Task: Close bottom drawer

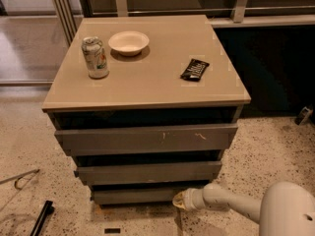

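Note:
The bottom drawer is the lowest of three grey handleless drawers in a low cabinet. Its plain front panel sits just above the floor, set back a little from the middle drawer above it. My gripper is at the end of the white arm reaching in from the lower right. Its tip is at the right end of the bottom drawer's front, touching or almost touching it.
The top drawer has pale scratches. On the beige cabinet top stand a drinks can, a white bowl and a black packet. A black tool and a wire lie on the speckled floor at left.

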